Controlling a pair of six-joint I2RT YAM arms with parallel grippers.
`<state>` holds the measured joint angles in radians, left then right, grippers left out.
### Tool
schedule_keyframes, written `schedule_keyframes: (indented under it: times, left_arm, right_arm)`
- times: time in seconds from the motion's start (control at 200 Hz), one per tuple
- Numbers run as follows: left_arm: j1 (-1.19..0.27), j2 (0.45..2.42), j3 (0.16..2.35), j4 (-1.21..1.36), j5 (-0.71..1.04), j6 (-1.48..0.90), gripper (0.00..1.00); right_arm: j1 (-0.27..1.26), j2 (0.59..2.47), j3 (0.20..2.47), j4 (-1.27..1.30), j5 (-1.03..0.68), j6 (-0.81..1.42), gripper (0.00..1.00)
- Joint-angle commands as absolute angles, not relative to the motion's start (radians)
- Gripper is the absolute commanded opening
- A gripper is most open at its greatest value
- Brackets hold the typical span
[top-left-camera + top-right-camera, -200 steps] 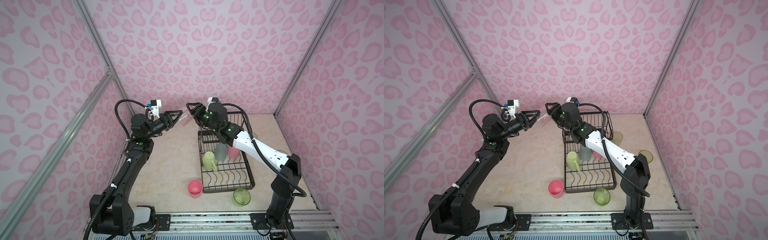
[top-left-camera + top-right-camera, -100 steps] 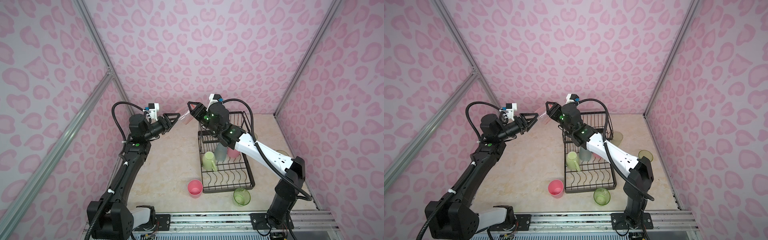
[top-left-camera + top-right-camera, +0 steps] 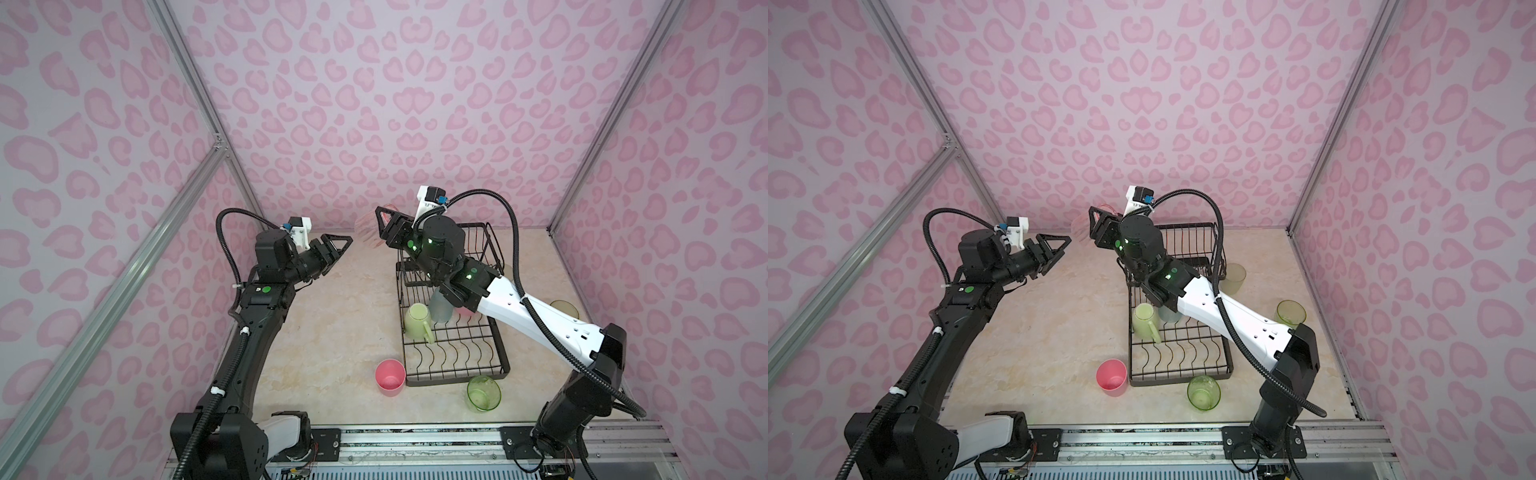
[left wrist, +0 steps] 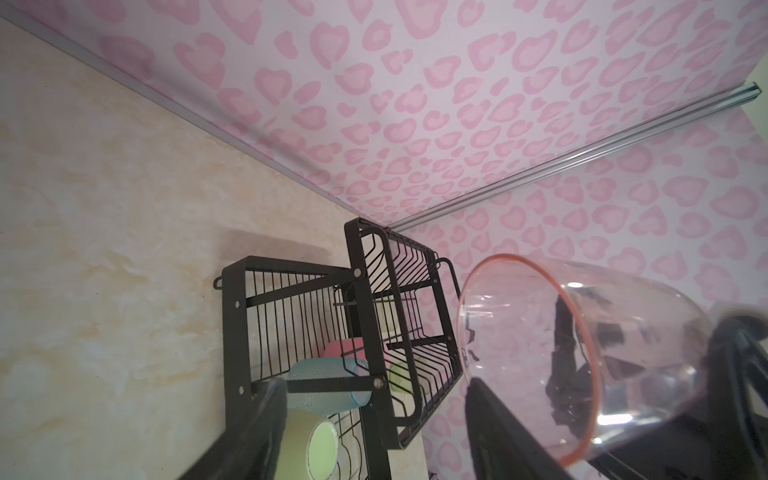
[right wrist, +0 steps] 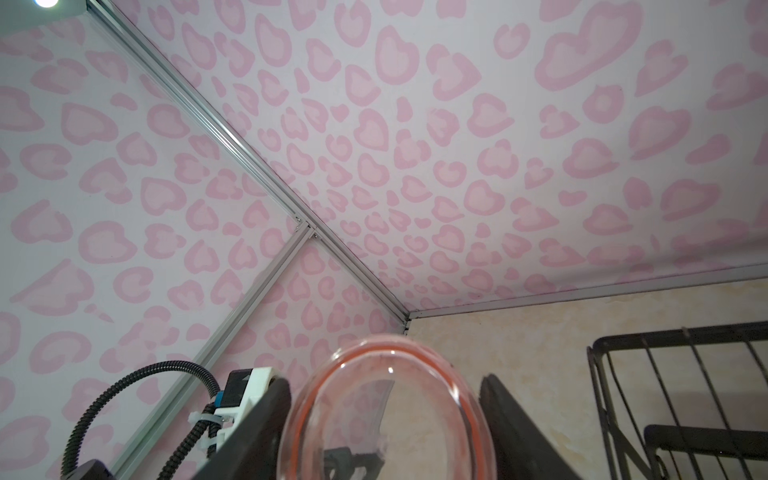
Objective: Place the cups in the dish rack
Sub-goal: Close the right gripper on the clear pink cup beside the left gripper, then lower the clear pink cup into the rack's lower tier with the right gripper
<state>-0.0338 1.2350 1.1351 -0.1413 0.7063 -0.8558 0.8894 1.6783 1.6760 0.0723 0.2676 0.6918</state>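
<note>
— What is being carried right now?

— A clear pink drinking glass (image 5: 386,411) lies on its side in the air. It is clamped between the two black fingers of your right gripper (image 3: 380,226). In both top views it hangs above the table, just left of the rack's raised basket (image 3: 478,239), with its mouth turned toward your left arm.

— And my left gripper?

— Your left gripper (image 3: 1064,248) has its fingers spread wide and holds nothing. Its tips sit near the mouth of the glass and do not appear to touch it.

— Where are the other cups?

— The large black wire dish rack (image 3: 457,379) stands on the marbled beige tabletop (image 3: 332,328). Three cups sit close together in its lower tray, near the basket:
- a pale-green handled mug (image 3: 417,322)
- a frosted teal tumbler (image 3: 440,308)
- an opaque pink tumbler (image 4: 345,349), mostly hidden beneath your right arm in the top views

Four more sit on the tabletop:
- A second opaque pink tumbler (image 3: 390,376) is just beside the rack's front left corner.
- A clear green glass (image 3: 483,393) is at the rack's front edge.
- A second clear green glass (image 3: 1291,312) is to the right of the rack.
- A pale yellow-green tumbler (image 3: 1233,278) is also to the right of the rack.
</note>
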Motion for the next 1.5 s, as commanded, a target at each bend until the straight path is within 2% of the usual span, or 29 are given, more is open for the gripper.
schedule_keyframes:
  times: [0.0,0.27,0.435,0.545,1.015,1.495]
  left_arm:
    - [-0.032,1.224,1.141,-0.180,0.687,-0.815,0.71]
    - [-0.031,1.235,1.165,-0.297,0.613,-0.751,0.76]
    - [-0.031,1.229,1.162,-0.356,0.561,-0.700,0.87]
    - [-0.031,1.208,1.133,-0.356,0.517,-0.678,1.00]
    - [-0.031,1.209,1.054,-0.419,0.390,-0.573,0.98]
    - [-0.032,1.190,0.973,-0.444,0.367,-0.529,0.98]
  right_arm:
    - [0.895,1.658,1.653,0.115,0.329,0.611,0.50]
    - [0.930,1.577,1.599,0.106,0.399,0.465,0.50]
    - [0.957,1.496,1.546,0.076,0.423,0.387,0.50]
    - [0.975,1.440,1.517,0.022,0.424,0.348,0.50]
    - [1.142,1.162,1.199,-0.146,0.590,0.252,0.50]
    - [1.273,1.023,0.920,-0.177,0.709,0.221,0.49]
